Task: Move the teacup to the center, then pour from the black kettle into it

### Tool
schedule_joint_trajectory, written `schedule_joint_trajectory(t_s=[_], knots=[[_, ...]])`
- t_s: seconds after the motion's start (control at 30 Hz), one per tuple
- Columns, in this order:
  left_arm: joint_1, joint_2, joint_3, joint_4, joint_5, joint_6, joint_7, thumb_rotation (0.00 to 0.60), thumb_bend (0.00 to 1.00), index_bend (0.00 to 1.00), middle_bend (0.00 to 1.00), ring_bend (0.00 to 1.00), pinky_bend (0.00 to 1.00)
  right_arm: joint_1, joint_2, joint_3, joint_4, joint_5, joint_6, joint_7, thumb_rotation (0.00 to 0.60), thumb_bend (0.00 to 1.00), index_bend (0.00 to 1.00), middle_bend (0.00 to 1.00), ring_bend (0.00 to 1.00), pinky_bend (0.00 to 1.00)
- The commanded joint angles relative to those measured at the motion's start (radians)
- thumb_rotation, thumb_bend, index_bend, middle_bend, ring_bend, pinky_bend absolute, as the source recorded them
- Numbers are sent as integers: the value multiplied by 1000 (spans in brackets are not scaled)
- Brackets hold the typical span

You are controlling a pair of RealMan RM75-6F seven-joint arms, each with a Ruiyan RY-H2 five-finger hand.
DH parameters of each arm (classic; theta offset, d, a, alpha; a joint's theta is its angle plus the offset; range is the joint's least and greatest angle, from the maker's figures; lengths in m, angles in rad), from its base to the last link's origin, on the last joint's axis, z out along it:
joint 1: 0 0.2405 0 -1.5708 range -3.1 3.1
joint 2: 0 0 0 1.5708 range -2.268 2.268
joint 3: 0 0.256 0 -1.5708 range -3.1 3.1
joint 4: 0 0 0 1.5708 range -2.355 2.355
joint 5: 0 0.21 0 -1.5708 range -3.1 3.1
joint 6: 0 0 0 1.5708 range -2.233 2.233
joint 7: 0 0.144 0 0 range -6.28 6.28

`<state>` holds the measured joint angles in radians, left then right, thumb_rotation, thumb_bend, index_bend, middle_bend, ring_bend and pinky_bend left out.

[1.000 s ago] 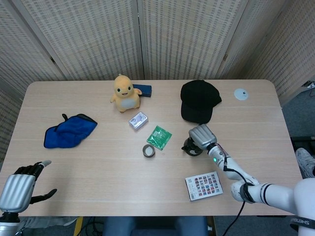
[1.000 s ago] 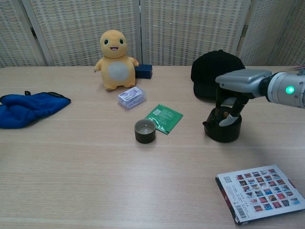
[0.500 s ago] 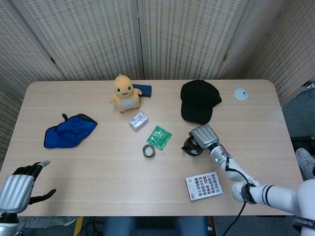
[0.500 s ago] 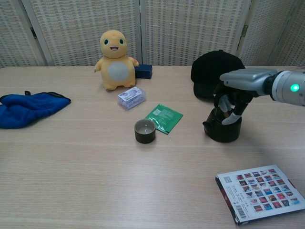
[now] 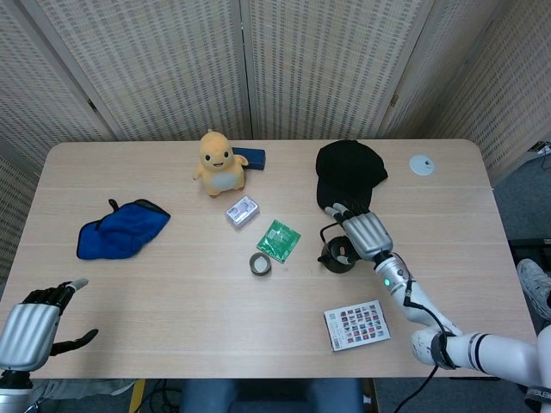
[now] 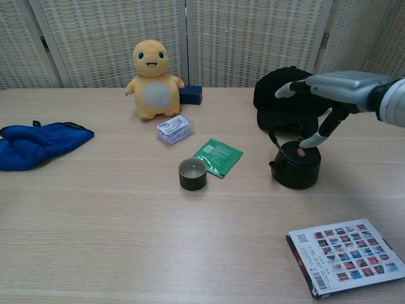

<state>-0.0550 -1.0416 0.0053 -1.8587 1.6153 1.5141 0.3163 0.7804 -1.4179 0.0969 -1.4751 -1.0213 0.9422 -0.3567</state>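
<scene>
Left hand (image 5: 30, 325) hovers at the desk (image 5: 172, 292) edge, fingers spread. Teacup (image 6: 192, 173) stands mid-desk, touching a green packet (image 6: 218, 156). Kettle (image 6: 295, 164) sits right, spout leftward, under the right hand (image 6: 335, 88), fingers spread.

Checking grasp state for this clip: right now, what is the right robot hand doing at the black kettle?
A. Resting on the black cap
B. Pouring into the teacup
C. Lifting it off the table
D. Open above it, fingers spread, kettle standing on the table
D: the right robot hand is spread above the black kettle, which sits on the table, apart from the teacup.
</scene>
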Motion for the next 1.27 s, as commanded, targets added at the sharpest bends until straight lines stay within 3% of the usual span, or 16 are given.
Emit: schedule_joint_trajectory(t_s=[0.03, 0.13, 0.3, 0.57, 0.83, 1.0, 1.27], knots=[[-2, 0, -1, 2, -1, -2, -3, 478, 130, 235, 310, 379, 358, -56, 22, 1, -41, -48, 105, -7, 495, 0, 118, 101, 0, 53], [-5, -2, -4, 6, -3, -5, -8, 474, 130, 235, 310, 380, 358, -105, 56, -8, -91, -84, 182, -6, 508, 0, 118, 102, 0, 53], [-10, -10, -8, 15, -9, -8, -15, 474, 130, 235, 310, 380, 357, -193, 118, -54, -156, -172, 280, 34, 599, 0, 118, 124, 0, 53], [-19, -23, -17, 26, -17, -13, -13, 471, 130, 235, 310, 379, 355, -360, 193, -149, -212, -327, 447, 125, 600, 2, 118, 177, 7, 53], [-27, -44, -20, 35, -23, -21, 2, 478, 130, 235, 310, 380, 353, -503, 209, -233, -211, -485, 587, 181, 600, 12, 127, 211, 43, 53], [-29, -51, -22, 35, -21, -18, 8, 475, 130, 235, 310, 379, 351, -559, 220, -251, -233, -521, 623, 163, 600, 12, 127, 218, 43, 53], [-25, -57, -20, 47, -22, -8, 0, 475, 130, 235, 310, 380, 351, -600, 230, -234, -249, -536, 624, 158, 600, 12, 128, 218, 43, 53]])
